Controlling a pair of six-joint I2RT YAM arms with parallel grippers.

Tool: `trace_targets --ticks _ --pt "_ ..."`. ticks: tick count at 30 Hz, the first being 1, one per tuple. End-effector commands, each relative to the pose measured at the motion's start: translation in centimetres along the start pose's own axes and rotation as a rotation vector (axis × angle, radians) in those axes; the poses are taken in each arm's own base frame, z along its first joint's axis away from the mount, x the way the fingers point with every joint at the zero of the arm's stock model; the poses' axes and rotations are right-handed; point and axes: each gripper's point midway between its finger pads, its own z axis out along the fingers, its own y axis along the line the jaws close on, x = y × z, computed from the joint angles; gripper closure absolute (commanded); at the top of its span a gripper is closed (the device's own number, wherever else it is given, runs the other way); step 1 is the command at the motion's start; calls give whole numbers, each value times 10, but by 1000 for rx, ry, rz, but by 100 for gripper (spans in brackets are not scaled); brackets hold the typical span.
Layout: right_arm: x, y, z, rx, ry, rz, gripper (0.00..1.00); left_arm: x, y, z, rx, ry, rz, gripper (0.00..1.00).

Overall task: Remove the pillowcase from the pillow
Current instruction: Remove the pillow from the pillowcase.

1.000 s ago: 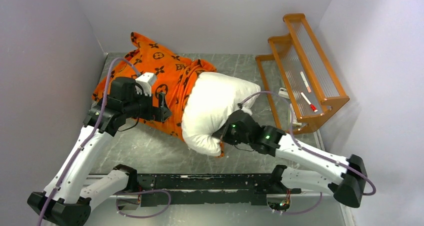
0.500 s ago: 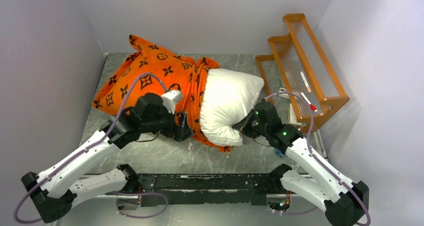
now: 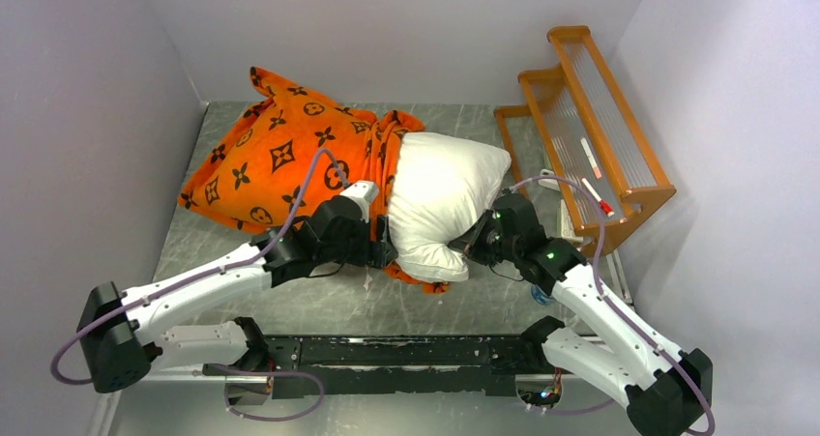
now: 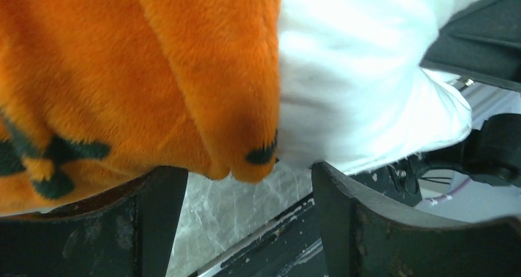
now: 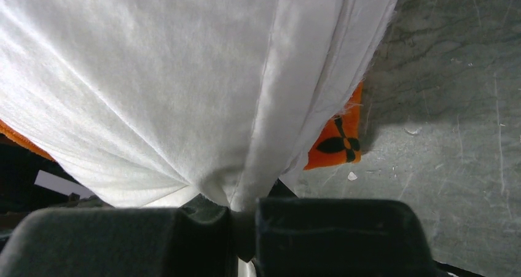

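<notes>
The orange pillowcase [image 3: 280, 160] with dark motifs lies bunched at the back left and still covers the left end of the white pillow [image 3: 440, 199]. My left gripper [image 3: 385, 243] is at the pillowcase's lower hem, where the orange fabric meets the pillow. In the left wrist view it [image 4: 244, 179] stands open, with the pillowcase hem [image 4: 153, 74] hanging just above the gap and the pillow [image 4: 356, 86] to the right. My right gripper [image 3: 476, 241] is shut on the pillow's near right edge. The right wrist view shows a pinched fold of pillow [image 5: 184, 74] between the fingers of the right gripper [image 5: 244, 212].
An orange wooden rack [image 3: 590, 127] holding small items stands at the right, close behind my right arm. Grey walls close in the left and back. A black rail [image 3: 406, 351] runs along the near edge of the marbled table [image 3: 290, 301].
My left arm has swung right, from over the pillowcase's left part to its hem beside the pillow. The right gripper pulled the pillow right and back, then held still.
</notes>
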Motion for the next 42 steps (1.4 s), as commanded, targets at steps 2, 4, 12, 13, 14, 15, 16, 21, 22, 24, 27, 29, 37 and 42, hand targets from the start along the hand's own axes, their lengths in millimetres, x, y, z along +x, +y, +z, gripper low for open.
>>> trace_targets --ticks 2,4,12,13,14,15,16,21,22,24,27,29,37,42 --pt "-16 4 -9 -5 -66 -23 100 -19 8 18 -82 -122 -31 33" --pt "-19 2 -11 5 -78 -28 100 -20 28 14 -182 -126 1 45" --pt "-35 -9 -16 87 -133 -65 100 -13 90 -30 -468 -123 100 92" --pt "-37 -8 -16 85 -132 -70 100 -14 87 -32 -451 -124 104 93" --pt "-37 -6 -15 78 -125 -76 100 -14 83 -32 -424 -125 107 95" --pt "-37 -3 -14 66 -117 -84 100 -13 75 -30 -374 -123 108 95" --pt "-37 1 -13 51 -111 -86 100 -14 70 -29 -344 -129 109 95" --pt "-28 12 -12 -18 -56 -106 100 -10 39 -16 -171 -101 108 95" --pt "-26 11 -12 -18 -50 -104 100 -9 32 -13 -134 -97 107 84" --pt "-22 9 -12 -19 -42 -99 100 -10 19 -10 -70 -96 96 47" --pt "-17 6 -13 -30 -34 -84 100 -12 4 -7 4 -103 83 27" --pt "-14 5 -12 -42 -26 -69 100 -13 3 -4 10 -111 70 22" --pt "-16 6 -13 -33 -32 -75 100 -6 47 17 -256 -52 71 74" --pt "-43 -4 -24 96 -131 -110 100 -3 76 -6 -399 -36 117 95"
